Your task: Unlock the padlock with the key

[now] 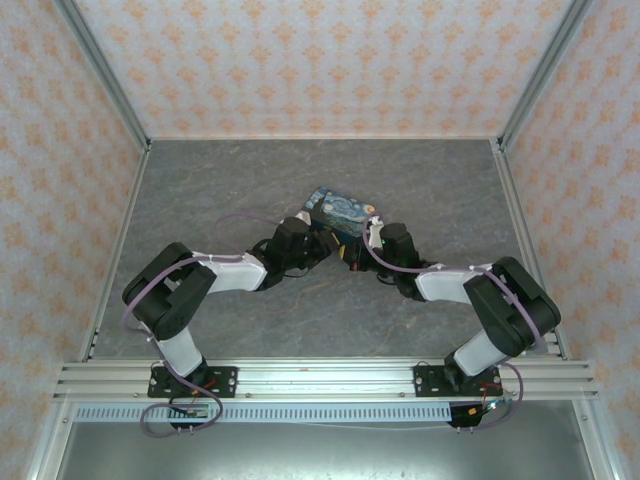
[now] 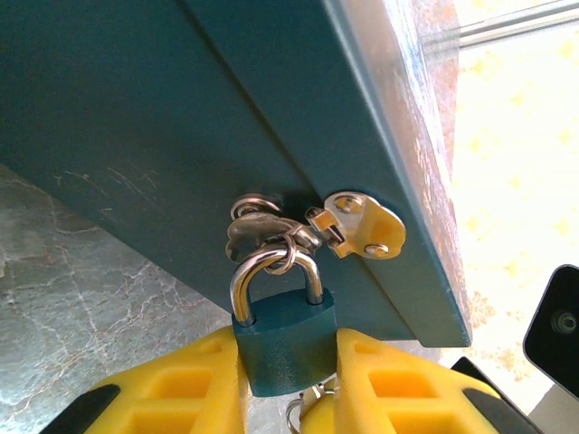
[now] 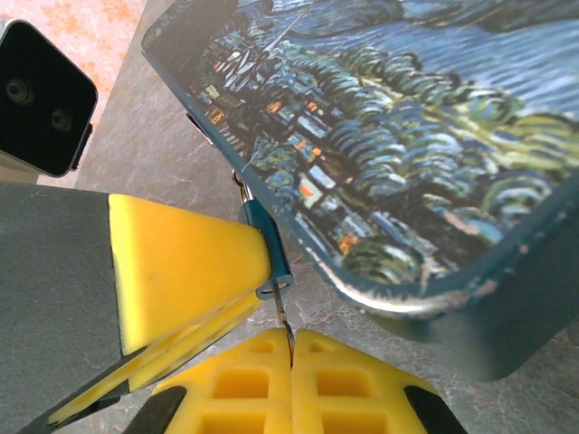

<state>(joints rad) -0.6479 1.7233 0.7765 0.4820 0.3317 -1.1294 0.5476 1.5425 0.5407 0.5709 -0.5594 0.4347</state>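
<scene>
Clamping the teal padlock point(image 2: 285, 336) on the tin box's point(image 2: 163, 127) hasp point(image 2: 364, 226): left gripper point(image 2: 288, 357); right gripper point(image 3: 291, 354) pinched together on the key point(image 3: 281, 316) beneath the padlock.

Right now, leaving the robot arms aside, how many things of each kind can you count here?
Padlock: 1
Key: 1
Tin box: 1
Total: 3

Small teal padlock point(image 2: 285, 344), shackle closed through the hasp point(image 2: 271, 233) of the tin point(image 2: 136, 108); thin key point(image 3: 282, 318) meets its base.
</scene>
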